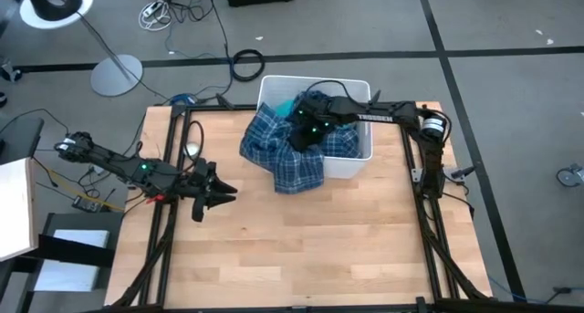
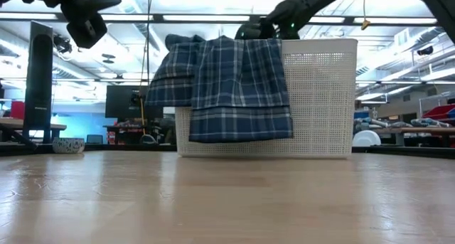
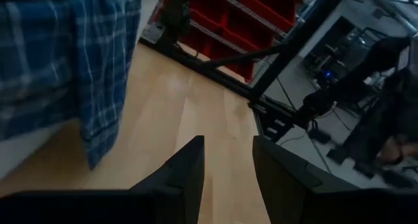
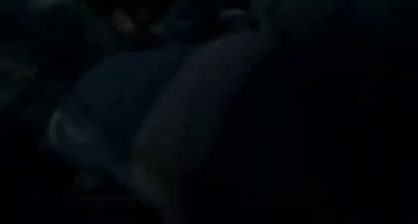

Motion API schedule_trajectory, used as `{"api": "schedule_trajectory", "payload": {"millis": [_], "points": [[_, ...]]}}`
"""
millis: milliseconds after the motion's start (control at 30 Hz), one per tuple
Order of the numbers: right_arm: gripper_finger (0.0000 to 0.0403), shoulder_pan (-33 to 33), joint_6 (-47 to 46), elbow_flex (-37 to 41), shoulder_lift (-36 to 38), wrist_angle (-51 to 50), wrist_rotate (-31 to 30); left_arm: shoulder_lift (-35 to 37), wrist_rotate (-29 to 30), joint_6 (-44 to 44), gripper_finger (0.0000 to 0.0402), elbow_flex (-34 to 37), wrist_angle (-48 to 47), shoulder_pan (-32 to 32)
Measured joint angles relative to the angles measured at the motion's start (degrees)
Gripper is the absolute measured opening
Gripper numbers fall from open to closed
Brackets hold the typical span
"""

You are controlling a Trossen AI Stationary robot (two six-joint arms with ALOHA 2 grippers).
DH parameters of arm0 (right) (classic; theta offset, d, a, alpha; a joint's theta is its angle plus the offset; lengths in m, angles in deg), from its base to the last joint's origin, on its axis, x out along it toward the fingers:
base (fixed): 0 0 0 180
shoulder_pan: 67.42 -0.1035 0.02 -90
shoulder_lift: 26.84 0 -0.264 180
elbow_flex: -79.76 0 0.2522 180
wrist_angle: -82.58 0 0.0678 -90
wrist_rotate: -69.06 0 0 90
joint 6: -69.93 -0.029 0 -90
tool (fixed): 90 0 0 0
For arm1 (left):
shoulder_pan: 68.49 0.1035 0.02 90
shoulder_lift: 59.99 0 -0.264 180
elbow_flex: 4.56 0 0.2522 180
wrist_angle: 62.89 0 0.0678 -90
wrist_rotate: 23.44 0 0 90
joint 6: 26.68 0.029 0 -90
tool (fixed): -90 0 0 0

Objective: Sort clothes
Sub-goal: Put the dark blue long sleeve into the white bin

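A white bin (image 1: 358, 151) stands at the table's far middle and holds a heap of clothes. A navy plaid shirt (image 1: 283, 153) hangs over the bin's near-left rim, down its outer wall (image 2: 234, 87). A turquoise piece (image 1: 285, 106) and dark garments (image 1: 319, 105) lie inside. My right gripper (image 1: 308, 129) reaches into the bin from the right, down among the dark clothes; its wrist view shows only dark cloth. My left gripper (image 1: 224, 193) hangs open and empty above the table, left of the bin, its fingers (image 3: 189, 178) pointing toward the right edge.
Black frame rails run along the table's left (image 1: 169, 167) and right (image 1: 424, 203) sides. Bare wood (image 1: 301, 249) lies between the bin and the near edge.
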Motion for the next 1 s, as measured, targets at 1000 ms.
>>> {"api": "schedule_trajectory", "payload": {"millis": [1000], "points": [[0.0163,-9.5,-1.5,0.0,33.5,1.9,-6.6,0.0,0.6,-0.4,0.0136,0.0,0.6,0.0]]}}
